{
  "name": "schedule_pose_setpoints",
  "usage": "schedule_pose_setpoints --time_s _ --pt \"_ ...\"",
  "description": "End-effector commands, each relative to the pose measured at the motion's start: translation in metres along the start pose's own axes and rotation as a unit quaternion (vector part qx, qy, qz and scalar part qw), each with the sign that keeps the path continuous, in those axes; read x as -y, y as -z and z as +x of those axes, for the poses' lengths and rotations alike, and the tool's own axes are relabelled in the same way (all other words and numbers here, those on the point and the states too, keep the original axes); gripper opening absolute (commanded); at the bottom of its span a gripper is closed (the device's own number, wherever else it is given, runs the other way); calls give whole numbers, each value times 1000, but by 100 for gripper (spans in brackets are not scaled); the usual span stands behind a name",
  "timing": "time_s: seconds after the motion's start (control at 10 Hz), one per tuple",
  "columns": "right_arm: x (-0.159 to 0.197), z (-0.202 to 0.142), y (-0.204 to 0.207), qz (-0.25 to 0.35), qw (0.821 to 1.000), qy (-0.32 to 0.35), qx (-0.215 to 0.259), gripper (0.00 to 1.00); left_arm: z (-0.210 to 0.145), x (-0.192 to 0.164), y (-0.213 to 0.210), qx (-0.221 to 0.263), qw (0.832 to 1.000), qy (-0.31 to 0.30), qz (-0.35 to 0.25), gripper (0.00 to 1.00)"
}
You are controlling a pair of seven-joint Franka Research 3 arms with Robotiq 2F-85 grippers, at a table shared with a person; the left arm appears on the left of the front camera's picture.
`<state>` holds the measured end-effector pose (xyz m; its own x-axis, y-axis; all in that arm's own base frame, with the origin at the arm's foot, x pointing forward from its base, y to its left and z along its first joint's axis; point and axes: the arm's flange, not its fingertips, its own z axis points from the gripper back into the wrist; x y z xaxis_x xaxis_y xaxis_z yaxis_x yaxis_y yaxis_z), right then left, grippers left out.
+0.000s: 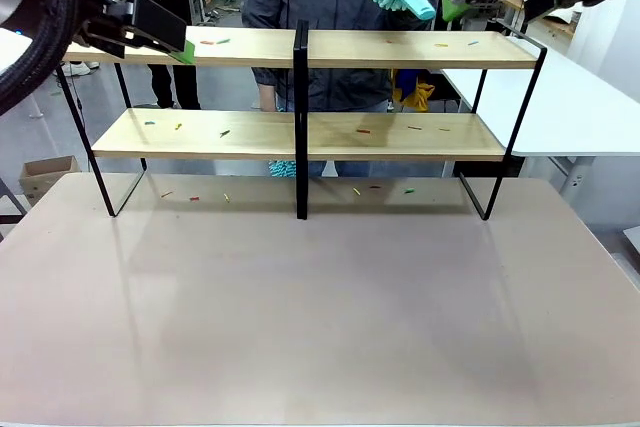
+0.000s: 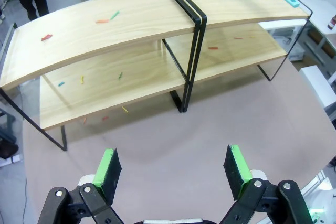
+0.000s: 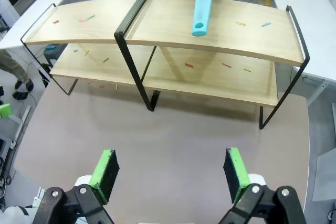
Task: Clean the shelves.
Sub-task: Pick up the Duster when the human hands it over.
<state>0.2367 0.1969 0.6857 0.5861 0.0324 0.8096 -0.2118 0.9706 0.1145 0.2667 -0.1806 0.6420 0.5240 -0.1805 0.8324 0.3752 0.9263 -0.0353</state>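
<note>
While the shelves stood mid-frame on the worktop, strewn with coloured scraps, left claw and right claw were held apart, empty; the teal duster, upper centre, would best be gripped squarely at its handle.

A robotics lab or workshop is appearing here. A cabled robot arm is jutting in at the upper left, a broad work table is filling the lower frame, a white table is standing at the right, a cardboard box is sitting on grey floor at the left edge, and people are standing at the top.
</note>
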Motion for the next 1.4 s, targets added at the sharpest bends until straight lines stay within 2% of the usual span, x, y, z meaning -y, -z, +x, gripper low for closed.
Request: schedule_pose_setpoints --time_s 0.0,0.5,0.9,1.0,1.3 --pt "-2 1 3 -12 1000 10 6 100 0 -1 -1 0 1000 4 2 100" --pt "5 -3 6 -15 1000 10 2 100 0 -1 -1 0 1000 4 2 100" --pt "13 -21 3 -9 1000 7 -6 100 0 -1 -1 0 1000 4 2 100" --pt "8 -10 6 -8 1000 4 -7 100 0 -1 -1 0 1000 4 2 100" --pt "10 -15 6 -10 1000 3 -7 100 0 -1 -1 0 1000 4 2 100"
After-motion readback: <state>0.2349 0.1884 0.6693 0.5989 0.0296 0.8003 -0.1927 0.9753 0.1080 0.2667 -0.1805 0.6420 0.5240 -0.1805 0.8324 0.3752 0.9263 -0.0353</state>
